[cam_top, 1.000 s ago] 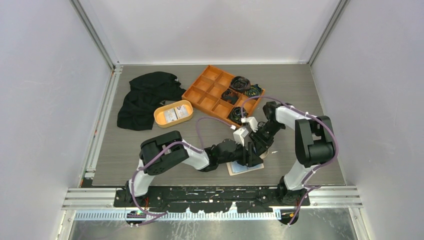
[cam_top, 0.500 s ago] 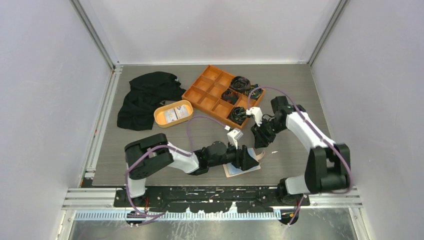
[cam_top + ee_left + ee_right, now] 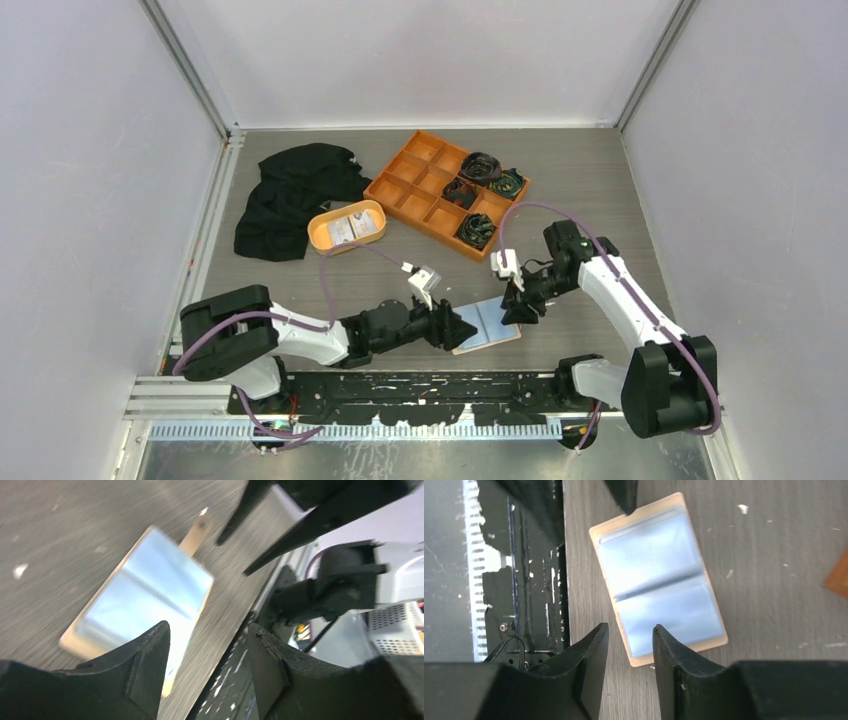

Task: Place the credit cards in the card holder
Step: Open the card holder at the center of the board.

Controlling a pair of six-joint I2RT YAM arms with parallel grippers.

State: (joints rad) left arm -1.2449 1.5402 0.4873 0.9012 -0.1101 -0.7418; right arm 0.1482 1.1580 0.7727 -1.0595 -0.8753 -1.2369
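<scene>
Near the front edge of the bench, between the two arms, the card holder lies open and flat with its clear sleeves facing up and its snap tab sticking out at one end. Whether any sleeve already has a card in it I cannot tell. The left fingers are spread and empty, low by one end of the holder. The right fingers are slightly apart, also empty, above the other end.

Nothing pins the holder down, so a card pushed at a sleeve mouth would probably slide the holder along the bench instead of going in. A nudge could also fold the soft cover shut. The two sets of fingers are close together and could knock each other.

Well apart, to the back left, the oval dish holds the cards, lying flat. Flat cards are hard to pinch, and two might lift together. Behind the holder, the divided tray has dark coiled cables in four compartments at its right end. A black cloth lies beside the dish.
</scene>
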